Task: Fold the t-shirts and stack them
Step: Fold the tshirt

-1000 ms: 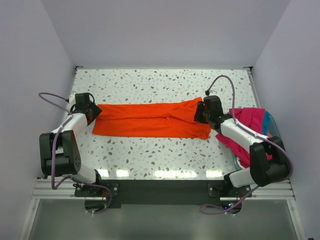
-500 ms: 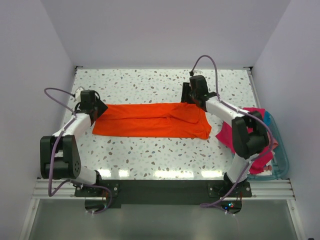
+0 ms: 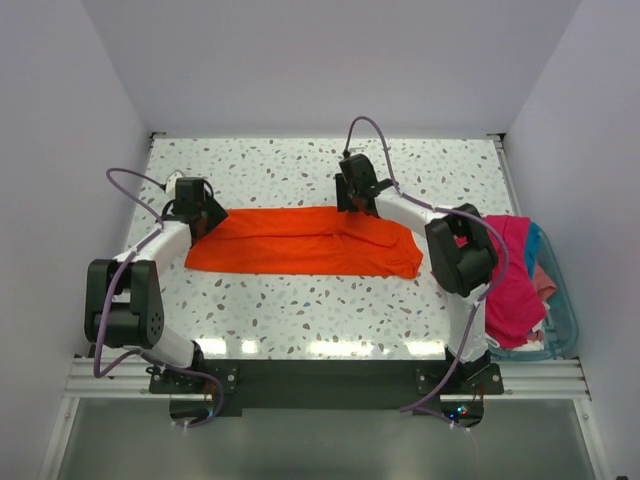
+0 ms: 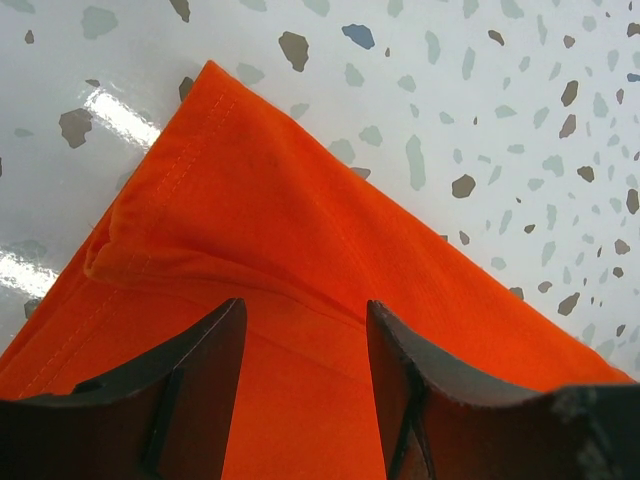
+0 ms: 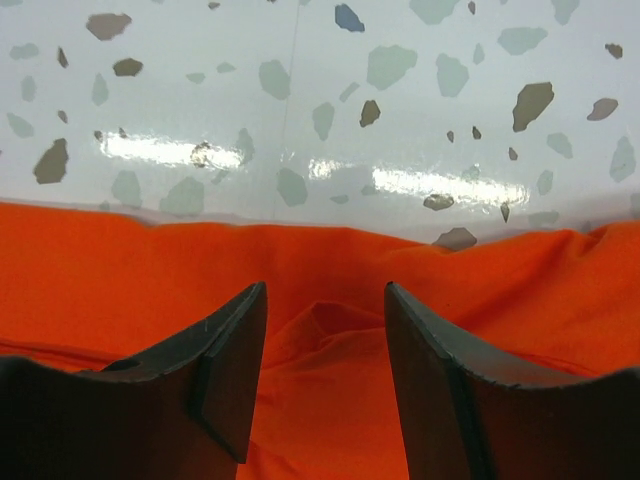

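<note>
While the orange shirt [image 3: 300, 240] lies folded into a long band across the middle of the speckled table [image 3: 300, 310], both arms reach to its far edge. The left claw [image 3: 203, 215] sits over the band's far left corner, fingers spread with cloth showing between them. The right claw [image 3: 352, 203] sits over the far hem nearer the right end, likewise spread above a small pucker. Neither pinches the shirt. A magenta shirt [image 3: 505, 285] and a paler pink shirt [image 3: 546, 282] lie heaped in the teal bin [image 3: 572, 322] at the right. The likely risk is a shallow grip: a claw catching only the top layer would peel the band open on lifting, and uneven lifting by the two arms could skew the next fold.
</note>
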